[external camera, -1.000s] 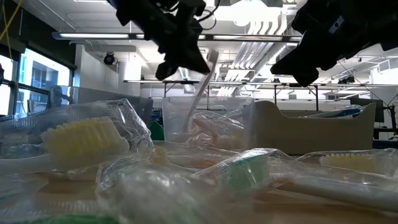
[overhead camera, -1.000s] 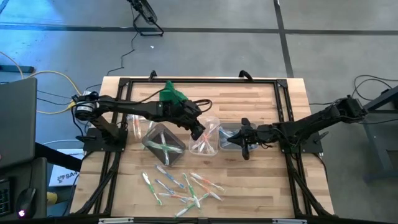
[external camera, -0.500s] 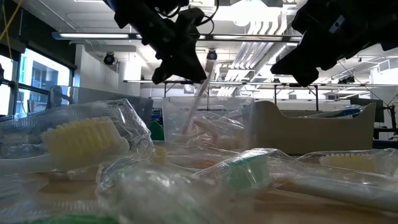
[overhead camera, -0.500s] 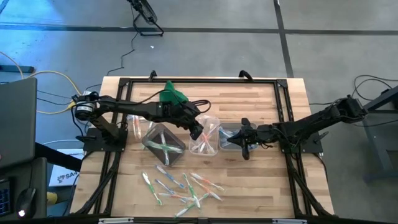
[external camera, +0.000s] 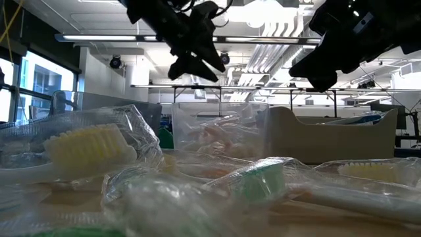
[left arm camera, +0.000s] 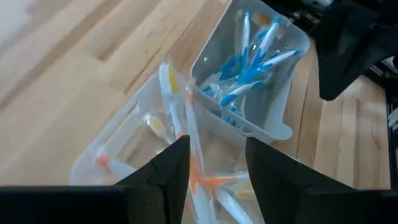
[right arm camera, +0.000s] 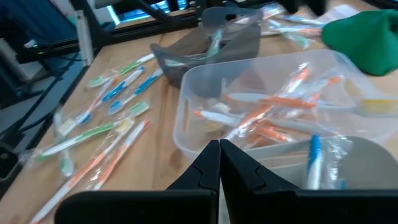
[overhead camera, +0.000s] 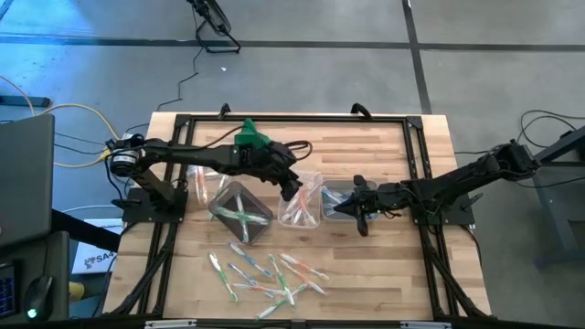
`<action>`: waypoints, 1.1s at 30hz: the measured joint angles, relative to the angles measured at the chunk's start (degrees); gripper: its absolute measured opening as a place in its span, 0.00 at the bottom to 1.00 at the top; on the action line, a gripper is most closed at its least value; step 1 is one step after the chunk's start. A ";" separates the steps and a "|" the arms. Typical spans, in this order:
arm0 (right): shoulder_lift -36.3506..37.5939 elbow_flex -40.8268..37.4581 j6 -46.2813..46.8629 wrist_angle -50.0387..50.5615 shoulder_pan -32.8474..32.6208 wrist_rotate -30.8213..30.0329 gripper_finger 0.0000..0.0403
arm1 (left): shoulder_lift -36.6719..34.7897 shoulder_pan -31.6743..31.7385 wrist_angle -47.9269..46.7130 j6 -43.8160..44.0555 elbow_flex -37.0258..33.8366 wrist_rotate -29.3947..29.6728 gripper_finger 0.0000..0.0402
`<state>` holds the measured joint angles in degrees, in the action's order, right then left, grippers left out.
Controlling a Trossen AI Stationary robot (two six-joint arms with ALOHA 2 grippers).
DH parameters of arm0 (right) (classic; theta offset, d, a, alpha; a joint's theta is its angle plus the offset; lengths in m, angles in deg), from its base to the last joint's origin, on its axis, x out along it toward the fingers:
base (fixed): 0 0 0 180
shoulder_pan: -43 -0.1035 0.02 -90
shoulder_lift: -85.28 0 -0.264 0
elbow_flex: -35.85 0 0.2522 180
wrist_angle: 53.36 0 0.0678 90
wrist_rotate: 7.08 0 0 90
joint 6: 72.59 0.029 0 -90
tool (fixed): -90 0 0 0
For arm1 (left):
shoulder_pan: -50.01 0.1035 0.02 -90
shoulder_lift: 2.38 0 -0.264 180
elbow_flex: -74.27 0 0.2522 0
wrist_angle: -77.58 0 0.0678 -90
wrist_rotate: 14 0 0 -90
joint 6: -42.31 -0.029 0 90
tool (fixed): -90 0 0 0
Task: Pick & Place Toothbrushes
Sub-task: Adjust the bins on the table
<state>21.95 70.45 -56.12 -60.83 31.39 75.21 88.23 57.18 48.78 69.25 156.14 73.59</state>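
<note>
Hovering over the middle clear tub [overhead camera: 303, 201] with the left gripper [overhead camera: 293, 193], fingers [left arm camera: 163, 174] spread apart and nothing pinched between them. Looking straight down past those fingers into that tub, full of orange-and-white toothbrushes [left arm camera: 186, 168] in crinkly wrappers. Sitting right beside it, touching, the tub of blue toothbrushes [left arm camera: 252, 62]. Parked over that blue tub [overhead camera: 340, 203], the right gripper [overhead camera: 350, 209], fingers pressed together and holding nothing. Lying on the other side of the middle tub, a third tub [overhead camera: 239, 213] turned at an angle, with a couple of green toothbrushes [overhead camera: 241, 216] crossed inside.

Still waiting loose on the tabletop [overhead camera: 402, 265], a scattered pile of toothbrushes [overhead camera: 270, 277] near the front edge, mixed green, blue and orange. Filling the foreground at table level, wrapped brush heads, one yellowish [external camera: 89, 148] and one green [external camera: 258, 182]. Resting near the back edge behind the left arm, a green cloth lump [overhead camera: 250, 135].
</note>
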 joint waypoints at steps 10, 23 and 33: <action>0.00 0.00 0.22 0.08 -0.02 2.57 0.01 | -3.49 -0.19 -8.36 -7.65 3.51 -0.02 0.14; 0.00 0.00 -1.60 0.57 -0.02 2.57 0.01 | -8.02 -17.05 -25.77 -1.93 3.44 8.23 0.00; 0.01 0.00 -3.21 -0.02 0.00 2.30 0.01 | -7.41 -34.04 -35.22 17.63 3.38 13.96 0.00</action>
<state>21.96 70.45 -59.33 -60.85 31.39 77.51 80.82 23.15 13.56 86.88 159.52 87.55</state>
